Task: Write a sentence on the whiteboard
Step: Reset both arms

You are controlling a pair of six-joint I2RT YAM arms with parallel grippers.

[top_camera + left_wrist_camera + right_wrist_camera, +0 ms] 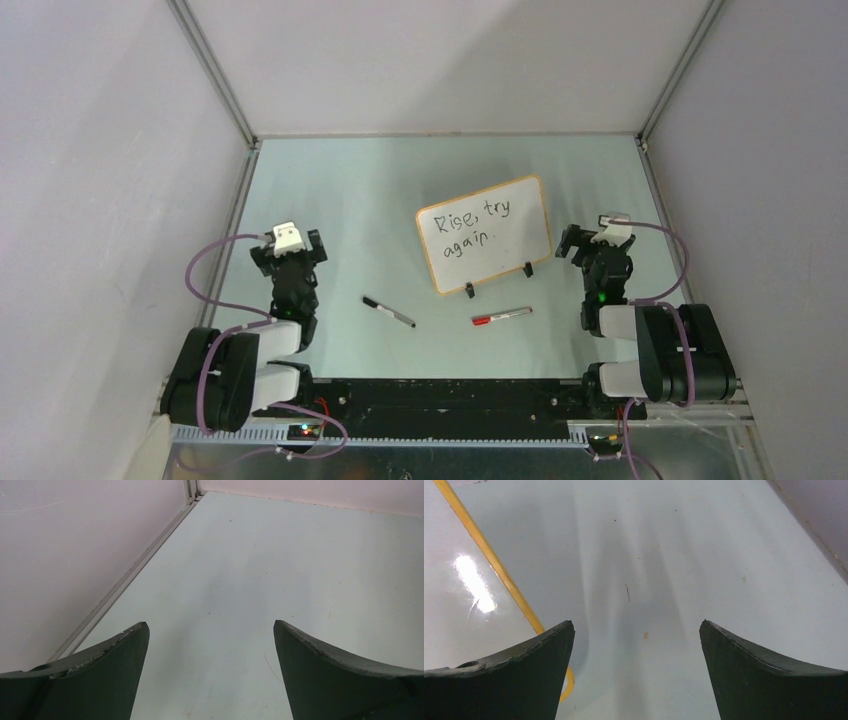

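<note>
The whiteboard [512,252], white with an orange frame and two black clip feet, lies tilted right of the table's middle. The sentence [464,229] "Rise, try again." is on it in black handwriting, in two lines. My left gripper [290,248] stands open at the table's left, well apart from the board; the left wrist view shows only bare table between its fingers [211,625]. My right gripper [597,243] stands open just right of the board. In the right wrist view its jaws [636,624] are empty, with the whiteboard's orange frame [499,567] running past the left finger.
A black marker [389,312] lies on the table in front of the board, towards the left. A red-capped marker [501,316] lies just below the board's feet. Grey walls close in the table on three sides, with the left wall [75,555] near my left gripper.
</note>
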